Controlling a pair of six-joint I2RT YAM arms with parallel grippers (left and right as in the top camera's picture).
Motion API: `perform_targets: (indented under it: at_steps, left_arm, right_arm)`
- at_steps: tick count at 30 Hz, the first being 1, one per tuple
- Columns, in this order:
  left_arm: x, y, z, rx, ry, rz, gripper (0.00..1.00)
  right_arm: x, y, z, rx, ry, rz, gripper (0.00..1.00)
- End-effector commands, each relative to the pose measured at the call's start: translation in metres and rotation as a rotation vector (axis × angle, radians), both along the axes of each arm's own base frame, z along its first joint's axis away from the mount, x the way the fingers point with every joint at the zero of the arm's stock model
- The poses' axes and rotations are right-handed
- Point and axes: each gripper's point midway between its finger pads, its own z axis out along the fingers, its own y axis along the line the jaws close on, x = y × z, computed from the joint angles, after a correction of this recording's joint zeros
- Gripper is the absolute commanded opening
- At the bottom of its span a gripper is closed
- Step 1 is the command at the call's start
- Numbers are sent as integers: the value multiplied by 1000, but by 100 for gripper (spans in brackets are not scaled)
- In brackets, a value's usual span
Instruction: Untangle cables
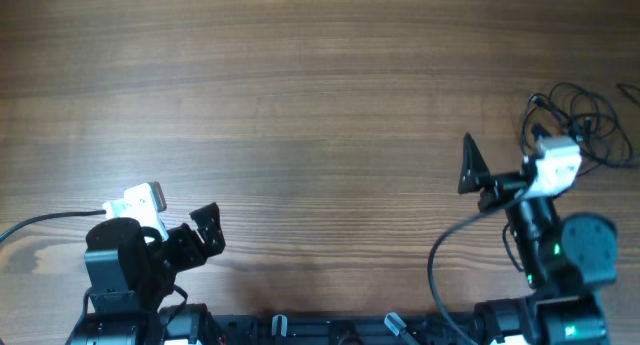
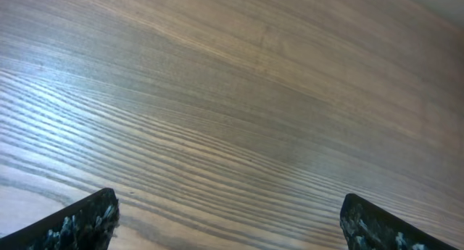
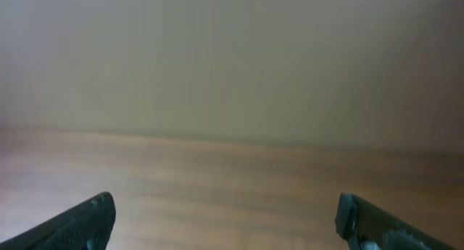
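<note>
**A:** Where are the cables (image 1: pixel 585 120) lying?

**B:** They are sitting in the upper right of the overhead frame, a loose tangle of thin dark loops crowding the right edge. The white wrist camera (image 1: pixel 553 167) of the right arm is overlapping the nearest loops in that view, and I cannot tell whether it is touching them.

**A:** Is either arm holding anything?

**B:** No. The left gripper (image 2: pixel 228 228) is spreading its fingers wide over bare wood, low in the lower left of the overhead frame. The right gripper (image 3: pixel 225 221) is gaping just as wide. It is looking across the table (image 1: pixel 300 105) toward a pale wall (image 3: pixel 232 54), so the tangle is not showing in its view.

**A:** Why are they parked like that?

**B:** I'm reading it as a ready pose, with both jaws wide for a first pinch and the untangling not yet begun.

**A:** How much room is there to move?

**B:** The whole middle and left of the wood is lying bare, so strands could be drawn out that way. The right edge is the tight spot. The tangle is crowding the frame border there, and the right arm's own thick black cable (image 1: pixel 440 260) is looping at lower right, where it could be risking a snag.
</note>
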Motion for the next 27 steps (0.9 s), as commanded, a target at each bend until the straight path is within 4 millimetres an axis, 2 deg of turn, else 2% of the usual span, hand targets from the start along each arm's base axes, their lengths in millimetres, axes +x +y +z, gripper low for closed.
perform_targets:
  at_steps: [1,15,27]
  left_arm:
    - [0,-1,-2,9,-1,-18,100]
    - [0,-1,-2,9,-1,-18,100]
    - [0,-1,-2,9,-1,-18,100]
  right_arm:
    - [-11,-1,-6,-1,-83,0,100]
    - [-28,-10,-14,50,-388,-25,100]
    - [-27,-14,-32,15,-414,-50,100]
